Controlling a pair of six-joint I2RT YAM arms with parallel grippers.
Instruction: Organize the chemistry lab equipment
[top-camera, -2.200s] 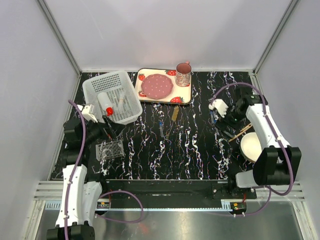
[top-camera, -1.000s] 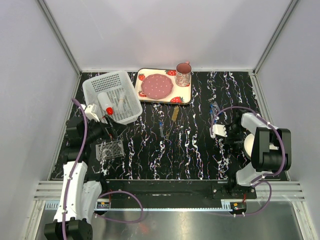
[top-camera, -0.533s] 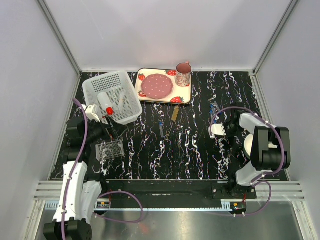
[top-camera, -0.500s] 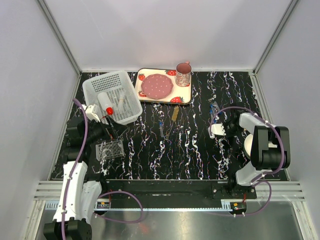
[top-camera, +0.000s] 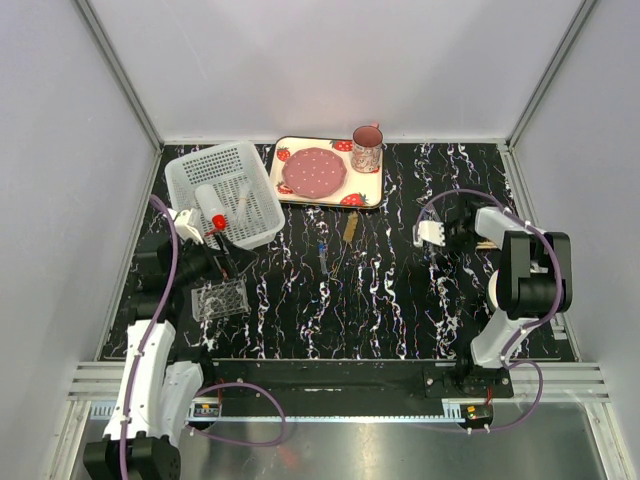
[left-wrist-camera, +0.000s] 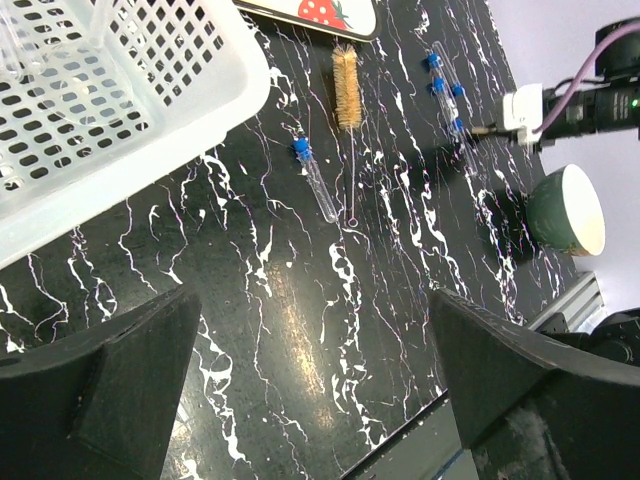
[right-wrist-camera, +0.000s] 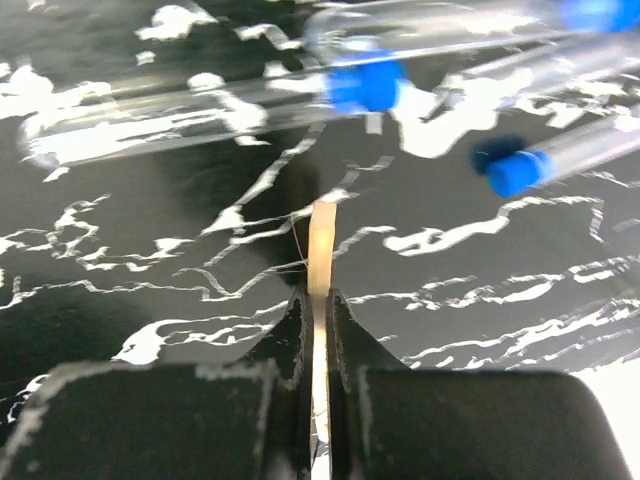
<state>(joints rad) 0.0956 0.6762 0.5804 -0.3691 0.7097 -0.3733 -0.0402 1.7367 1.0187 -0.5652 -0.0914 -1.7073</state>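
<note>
Right claw (right-wrist-camera: 317, 300): the jaws are closed on a tan wooden stick (right-wrist-camera: 320, 250), which is clamped edge-on between the fingertips. The stick projects straight forward from the jaws, and its free end is low over the black marbled counter (right-wrist-camera: 150, 290). Whether the end touches the counter cannot be determined. Just beyond the stick tip, several blue-capped tubes (right-wrist-camera: 370, 85) lie flat across the view, apart from the stick. In the top view, this claw is at the right side of the counter, with the tubes on its far side.

Left claw (left-wrist-camera: 310, 300): the jaws are spread wide and hold nothing. They hover above bare counter. Ahead of the jaws, a single blue-capped tube (left-wrist-camera: 318, 185) lies flat. A bristle brush (left-wrist-camera: 346, 75) lies beyond and just right of this tube. A white basket (left-wrist-camera: 200, 90) is at the upper left and contains the red-capped bottle (top-camera: 210, 212). The clear grid rack (top-camera: 220, 298) stands on the counter on the near side of the basket, beside the left arm. A round bowl (left-wrist-camera: 566, 208) is at the far right.
</note>
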